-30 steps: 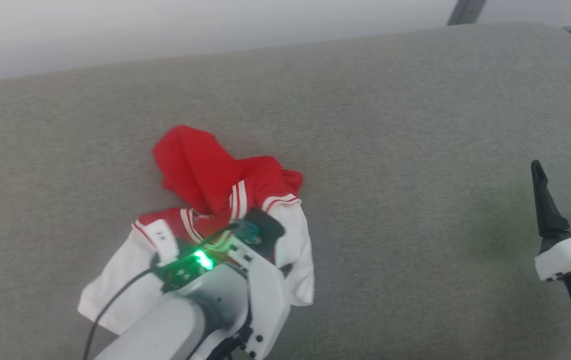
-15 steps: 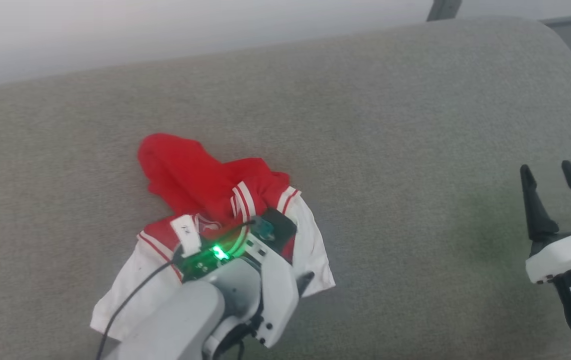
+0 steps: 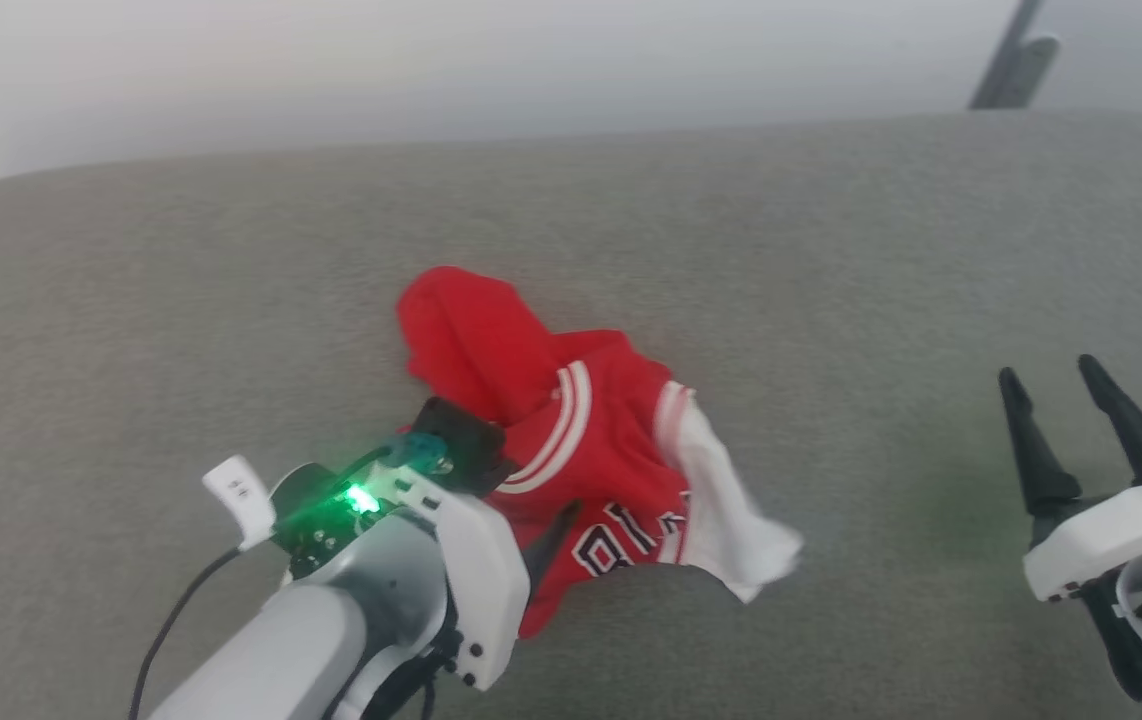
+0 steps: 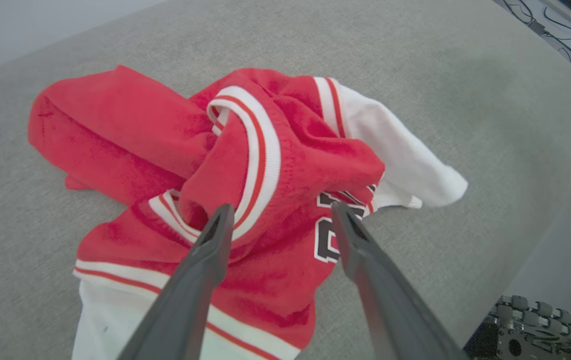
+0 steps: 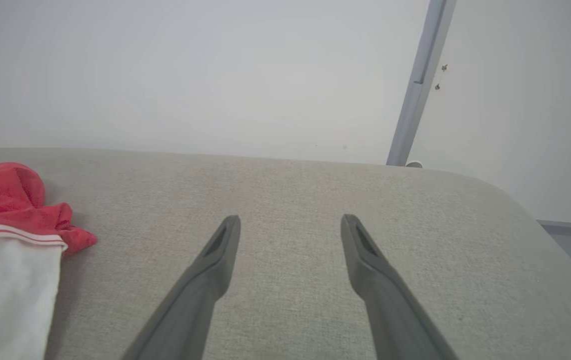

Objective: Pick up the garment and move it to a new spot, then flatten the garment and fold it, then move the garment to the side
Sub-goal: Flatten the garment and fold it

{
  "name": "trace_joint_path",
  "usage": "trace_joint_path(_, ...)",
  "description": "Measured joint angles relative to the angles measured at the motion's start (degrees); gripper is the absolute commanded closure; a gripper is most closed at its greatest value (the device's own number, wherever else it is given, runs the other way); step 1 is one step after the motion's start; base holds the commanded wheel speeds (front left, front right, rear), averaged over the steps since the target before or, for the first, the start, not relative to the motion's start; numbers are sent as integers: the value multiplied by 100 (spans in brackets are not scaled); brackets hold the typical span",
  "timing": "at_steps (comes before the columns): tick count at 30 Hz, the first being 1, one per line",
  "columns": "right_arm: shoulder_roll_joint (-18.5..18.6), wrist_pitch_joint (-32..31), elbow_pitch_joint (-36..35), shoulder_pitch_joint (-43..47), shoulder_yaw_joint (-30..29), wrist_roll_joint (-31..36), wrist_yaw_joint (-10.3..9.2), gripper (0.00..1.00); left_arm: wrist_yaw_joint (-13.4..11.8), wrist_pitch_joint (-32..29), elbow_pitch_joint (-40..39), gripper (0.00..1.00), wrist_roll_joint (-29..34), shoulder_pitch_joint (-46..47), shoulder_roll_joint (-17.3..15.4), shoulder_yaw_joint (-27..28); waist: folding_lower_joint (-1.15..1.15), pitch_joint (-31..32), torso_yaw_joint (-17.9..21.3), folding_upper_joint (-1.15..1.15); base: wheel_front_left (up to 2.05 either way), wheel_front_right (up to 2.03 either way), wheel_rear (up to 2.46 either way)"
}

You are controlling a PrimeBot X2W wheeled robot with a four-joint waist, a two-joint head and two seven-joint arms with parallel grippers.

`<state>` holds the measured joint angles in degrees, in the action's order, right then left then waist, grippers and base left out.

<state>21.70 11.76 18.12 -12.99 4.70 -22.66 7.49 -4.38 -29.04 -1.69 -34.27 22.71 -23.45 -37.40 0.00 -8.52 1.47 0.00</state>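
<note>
Left gripper [image 4: 280,210] hung with fingers spread wide, tips well above the garment [image 4: 275,150], pinching nothing. Right gripper [image 3: 1046,370] was spread too and empty, over bare fabric toward the cushion's right edge, well apart from the cloth.

Step, as judged: the move to a new spot looked done and flattening not yet begun. Next move likely calls for both grippers on opposite edges, pulling the cloth out flat, so the right one has to come over first. The twist at the trim probably needs undoing before any fold.

Garment lay bunched on the cushion [image 3: 831,250], near the centre and clear of the far edge. Red body was heaped, with a red lump toward the far edge. Striped trim [image 4: 260,145] was looped over itself, dark lettering [image 3: 621,545] half hidden, and a white sleeve [image 3: 731,510] stuck out toward the right edge.
</note>
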Motion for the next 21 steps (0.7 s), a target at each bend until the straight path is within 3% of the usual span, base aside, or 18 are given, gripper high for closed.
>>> trace_joint_path(10, 115, -480, -455, 100, 848, -308, 0, 0, -525, 981, -555, 0, 202, -483, -482, 733, 0, 129, -561, 0, 0, 0, 0)
trace_joint_path(21, 751, -1595, -862, 135, 1945, -1157, 0, 0, -1214, 2657, -441, 0, 310, -1268, -532, 1685, 0, 144, -966, 0, 0, 0, 0)
